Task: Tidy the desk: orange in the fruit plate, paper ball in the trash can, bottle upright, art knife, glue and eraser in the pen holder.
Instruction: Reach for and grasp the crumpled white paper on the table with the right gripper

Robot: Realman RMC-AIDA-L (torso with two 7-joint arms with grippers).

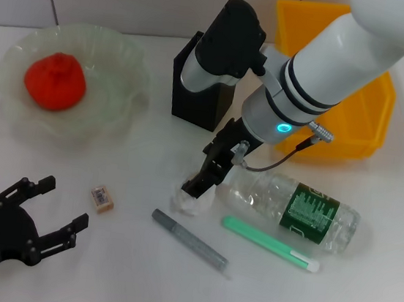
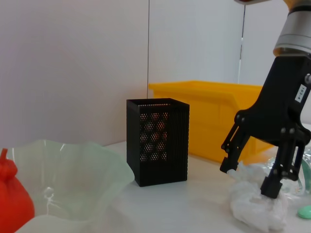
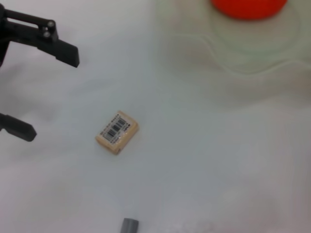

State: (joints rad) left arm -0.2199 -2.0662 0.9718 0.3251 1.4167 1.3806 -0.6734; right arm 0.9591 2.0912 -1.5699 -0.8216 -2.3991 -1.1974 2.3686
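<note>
**A:** Where is the paper ball, and what is touching it?

**B:** The paper ball (image 1: pixel 192 201), a crumpled white wad, lies on the white bench (image 1: pixel 135 275) just beside the neck end of the fallen bottle (image 1: pixel 295 206). The right end effector (image 1: pixel 210 175) is down on it, black fingers (image 2: pixel 232 160) spread partly open, one tip on each side of the wad, pressing into the paper.

**A:** And the room around it?

**B:** The pen holder (image 1: pixel 202 92) stands behind it, the yellow trash can (image 1: pixel 353 118) further back to the right. A grey art knife (image 1: pixel 189 239) and a green glue stick (image 1: pixel 270 243) lie near, toward the front edge.

**A:** The other arm?

**B:** The left end effector (image 1: pixel 47 213) rests open at the front left corner, near the tan eraser (image 1: pixel 102 198). The orange (image 1: pixel 55 81) sits in the fruit plate (image 1: pixel 124 60).
</note>
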